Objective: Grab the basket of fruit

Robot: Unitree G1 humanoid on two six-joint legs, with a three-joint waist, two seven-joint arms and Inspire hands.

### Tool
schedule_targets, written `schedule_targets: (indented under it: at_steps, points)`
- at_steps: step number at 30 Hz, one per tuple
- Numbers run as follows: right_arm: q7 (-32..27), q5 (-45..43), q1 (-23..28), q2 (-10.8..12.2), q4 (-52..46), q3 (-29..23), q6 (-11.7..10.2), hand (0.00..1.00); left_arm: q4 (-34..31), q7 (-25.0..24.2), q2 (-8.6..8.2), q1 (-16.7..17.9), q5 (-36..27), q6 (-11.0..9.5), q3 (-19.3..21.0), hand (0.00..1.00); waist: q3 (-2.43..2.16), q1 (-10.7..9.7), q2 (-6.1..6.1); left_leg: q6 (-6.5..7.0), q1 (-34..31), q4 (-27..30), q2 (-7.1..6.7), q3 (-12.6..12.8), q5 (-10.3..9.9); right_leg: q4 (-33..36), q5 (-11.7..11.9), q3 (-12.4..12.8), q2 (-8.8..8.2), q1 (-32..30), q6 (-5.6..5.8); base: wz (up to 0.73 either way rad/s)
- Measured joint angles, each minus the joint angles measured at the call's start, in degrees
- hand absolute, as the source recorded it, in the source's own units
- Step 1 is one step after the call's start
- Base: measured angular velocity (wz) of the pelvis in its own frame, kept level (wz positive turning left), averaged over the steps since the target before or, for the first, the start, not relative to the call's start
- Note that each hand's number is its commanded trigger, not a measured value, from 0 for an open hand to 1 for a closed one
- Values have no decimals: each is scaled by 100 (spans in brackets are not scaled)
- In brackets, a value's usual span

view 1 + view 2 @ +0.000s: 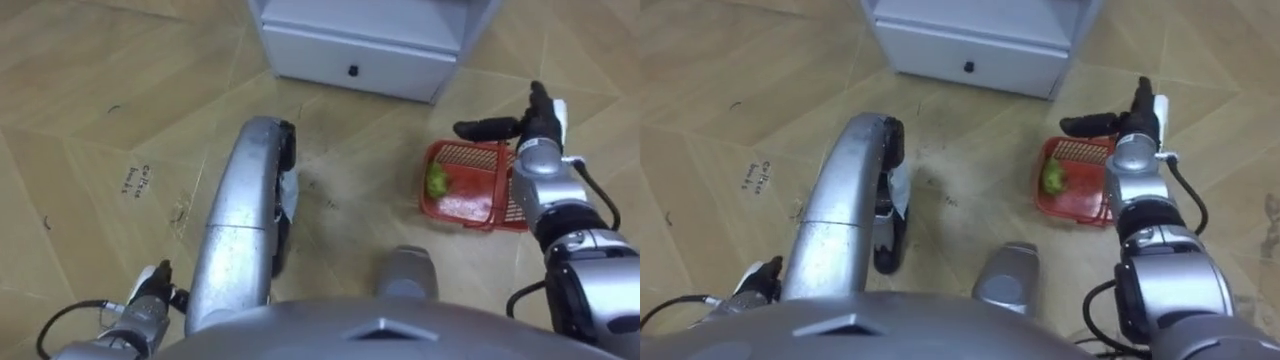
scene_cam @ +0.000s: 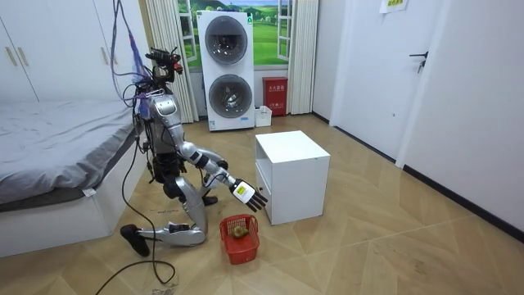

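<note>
The room has a pale wooden floor [image 1: 90,90] laid in a zigzag pattern. A bed [image 2: 57,139] stands at the room view's left, two stacked washing machines [image 2: 227,70] stand against the far wall, and there is a closed door [image 2: 426,82] at the right. The robot kneels low on the floor between the bed and a white cabinet [image 1: 350,50].

From the head, the cabinet stands at the far side with its drawer front and a small dark knob [image 1: 352,70] facing the robot. The red fruit basket [image 1: 470,155] sits on the floor to the right, just near of the cabinet's right corner. A green fruit [image 1: 437,180] lies against its left wall.

The right hand [image 1: 538,125] hangs over the basket's far right rim with its fingers straight and its thumb stuck out to the left, gripping nothing. In the room view it is above the basket and apart from it. The left hand [image 1: 150,290] is low at the near left beside the robot's leg, and it is open.

The cabinet blocks the way on the far side of the basket, and the robot's own bent leg lies to the basket's left. Bare floor stretches to the basket's right and near side. A few dark scribbles [image 1: 135,180] mark the boards far to the left.
</note>
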Motion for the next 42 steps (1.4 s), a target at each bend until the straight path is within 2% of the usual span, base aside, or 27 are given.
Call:
schedule_targets:
  at_steps: [3, 5, 10, 11, 13, 14, 18, 21, 23, 33, 36, 37, 38, 42]
  points:
    - [5, 317, 17, -29, 207, 5, 12, 0, -29, -7, -3, -31, -60, -26, -259, 0, -12, -2, 51, -3, -52, -30, 21, 12, -2, 40, 0, 16, 16, -87, 1, 0]
    - [18, 536, 16, -112, 246, 15, 17, 0, -122, -5, -14, -26, -79, -62, -378, 0, -11, 21, 143, -21, -180, -76, 29, 29, -10, 143, -5, 91, 13, -297, 3, 0]
    - [63, 845, 17, -192, 404, 56, 27, 0, -214, 11, -14, 97, -298, -100, -381, 0, -37, 63, 295, -48, -268, -98, 30, 40, -14, 231, -14, 229, 24, -488, 15, -5]
    - [66, 878, 16, -225, 414, 56, 26, 0, -219, 11, -14, 105, -292, -99, -381, 0, -26, 79, 322, -76, -288, -103, 39, 45, -23, 246, -16, 245, 22, -522, 14, -6]
    - [68, 962, 16, -299, 446, 56, 25, 0, -259, 10, -14, 111, -289, -106, -381, 0, -16, 135, 348, -91, -360, -103, 56, 50, -15, 284, -21, 283, 26, -628, 9, -3]
    - [78, 977, 15, -336, 472, 54, 25, 0, -274, 10, -11, 116, -293, -123, -381, 0, -9, 185, 354, -91, -406, -97, 108, 71, -15, 312, -26, 325, 27, -708, 6, -6]
    - [194, 1076, -23, -428, 559, 54, 25, 0, -420, 10, 1, 243, -298, -124, -388, 0, 4, 226, 376, -92, -526, -93, 133, 101, -15, 379, -27, 413, 38, -889, 6, -4]
    - [252, 1082, -28, -458, 615, 55, 24, 0, -421, -2, 4, 249, -298, -122, -541, 0, 13, 243, 433, -93, -595, -88, 141, 128, -15, 402, -27, 427, 23, -957, 6, 1]
    - [338, 1082, -33, -469, 692, 55, 21, 0, -423, -34, 3, 243, -298, -129, -615, 0, 26, 273, 474, -165, -609, -90, 142, 138, -55, 413, -27, 444, 8, -991, 7, 0]
    - [494, 1074, -36, -552, 912, 57, 21, 0, -417, -37, 1, 243, -297, -126, -729, 0, 31, 370, 493, -165, -616, -94, 147, 171, -56, 439, -27, 439, -17, -1007, 7, 0]
    - [549, 1074, -87, -562, 952, 89, 21, 1, -416, -37, 0, 243, -297, -125, -762, 0, 37, 380, 493, -166, -628, -94, 201, 199, -56, 491, -27, 503, -4, -1086, 7, -7]
    - [581, 1067, -131, -573, 1039, 172, 21, 63, -416, -37, -8, 242, -296, -124, -770, 0, 44, 376, 510, -167, -629, -94, 206, 201, -56, 502, -27, 516, -2, -1099, 7, -5]
    - [617, 1050, -134, -579, 1095, 225, 23, 100, -416, -38, -9, 236, -296, -125, -802, 0, 43, 376, 519, -167, -629, -97, 210, 206, -56, 506, -27, 526, -2, -1109, 7, -3]
    - [703, 1052, -135, -644, 1116, 355, 24, 100, -411, -110, -26, 216, -296, -121, -815, 0, 41, 411, 544, -169, -664, -106, 229, 232, -56, 526, -27, 560, -7, -1181, 8, -1]
